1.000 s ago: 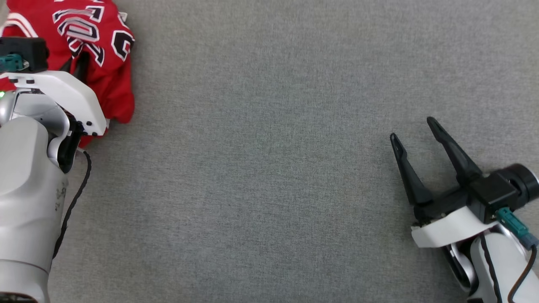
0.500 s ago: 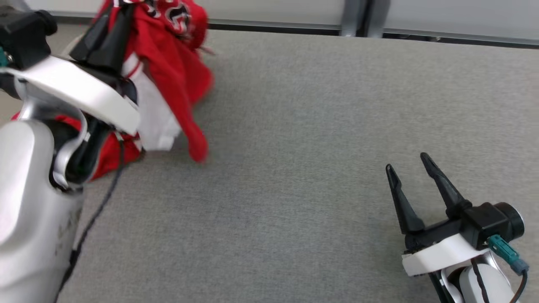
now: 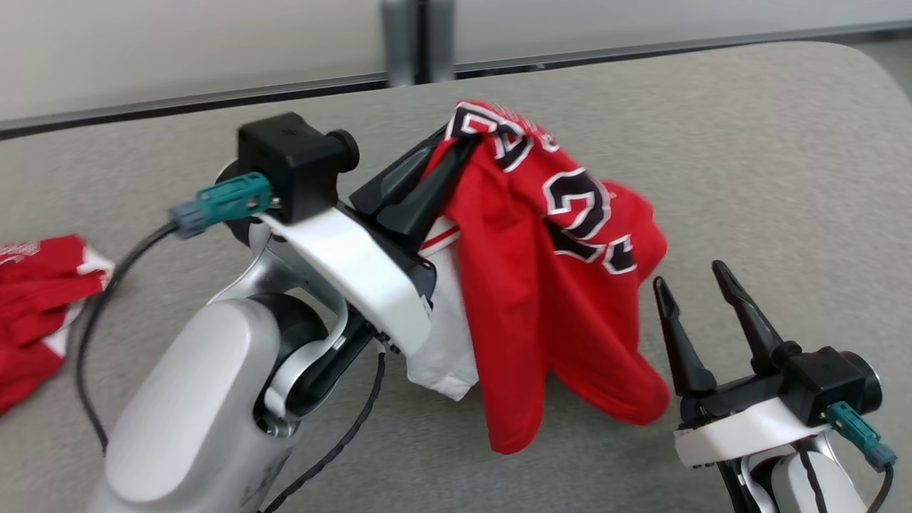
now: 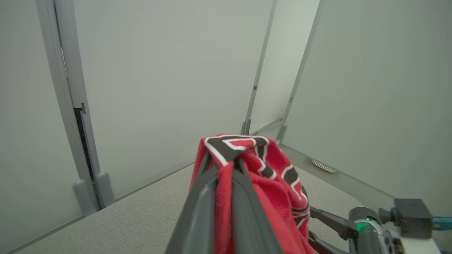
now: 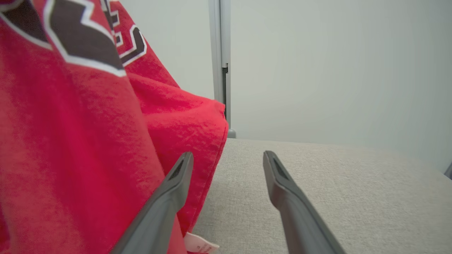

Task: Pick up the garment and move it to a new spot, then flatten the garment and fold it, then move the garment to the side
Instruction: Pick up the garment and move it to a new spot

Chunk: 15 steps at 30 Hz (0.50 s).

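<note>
Since one second ago, your left gripper (image 3: 459, 146) has brought the red jersey (image 3: 563, 299) away from the table's left part and up beside your right gripper (image 3: 690, 276); note that the head camera has also swung. The left fingers are pressed together, pinching a bunch of the jersey's fabric near its black-and-white lettering. The left wrist view confirms red cloth squeezed between the two fingers (image 4: 201, 208). The jersey hangs from that pinch over the middle of the grey table (image 3: 769, 142), white fabric showing on its left side. Whether its lowest fold touches the surface cannot be told. Your right gripper is spread wide and holds nothing, positioned just right of the hanging cloth. In the right wrist view, the finger (image 5: 166, 197) on that view's left overlaps the jersey's hem; contact is undetermined. A white tag (image 5: 199, 245) shows beneath the hem. A second red garment (image 3: 35, 306) lies at the table's far left, well apart.
</note>
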Motion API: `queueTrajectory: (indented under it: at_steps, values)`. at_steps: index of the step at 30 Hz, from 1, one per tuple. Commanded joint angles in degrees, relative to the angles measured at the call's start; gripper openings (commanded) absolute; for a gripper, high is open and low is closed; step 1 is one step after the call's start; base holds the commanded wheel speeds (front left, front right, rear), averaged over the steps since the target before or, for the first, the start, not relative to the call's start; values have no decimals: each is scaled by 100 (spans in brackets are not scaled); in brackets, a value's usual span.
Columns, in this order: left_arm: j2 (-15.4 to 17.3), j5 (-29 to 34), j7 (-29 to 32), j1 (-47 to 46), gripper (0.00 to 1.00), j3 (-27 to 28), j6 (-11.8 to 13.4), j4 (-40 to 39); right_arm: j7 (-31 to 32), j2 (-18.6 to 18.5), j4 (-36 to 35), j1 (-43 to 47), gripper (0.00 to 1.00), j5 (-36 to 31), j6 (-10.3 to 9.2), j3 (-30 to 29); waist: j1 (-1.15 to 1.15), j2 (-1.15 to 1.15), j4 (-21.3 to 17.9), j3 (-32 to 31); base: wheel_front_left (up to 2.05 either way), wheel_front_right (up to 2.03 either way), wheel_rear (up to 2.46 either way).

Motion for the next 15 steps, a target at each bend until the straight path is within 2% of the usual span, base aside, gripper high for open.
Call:
queueTrajectory:
  at_steps: [1, 3, 7, 12, 13, 15]
  values:
    - [74, 172, -43, -22, 0, -19, 44, 294, -2, -3, -8, 42, 100, 45, 1, -17, 0, 0, -605, 9, 0, 0, 0]
    - [-78, 166, -74, 7, 0, -176, 23, 944, -2, 1, -16, 85, 100, 81, 1, -62, 0, 0, -818, 28, 0, 0, 0]
    - [-146, 476, -376, -11, 0, -439, -104, 2650, -2, 5, -26, 147, 100, 287, 1, -18, 0, 0, -1181, 24, 0, 0, 0]
    - [-408, 614, -1181, 124, 0, -577, -265, 4447, -2, 2, 8, 218, 100, 393, 1, 101, 0, 0, -1448, -55, 0, 0, 0]
    - [-430, 660, -1425, 123, 9, -575, -269, 4685, -2, 2, -1, 223, 100, 388, 1, 108, 0, 0, -1460, -70, 0, 0, 0]
    - [-485, 754, -1895, 127, 76, -583, -246, 5053, -2, 3, -40, 238, 100, 362, 1, 85, 0, 0, -1434, -116, 0, 0, 0]
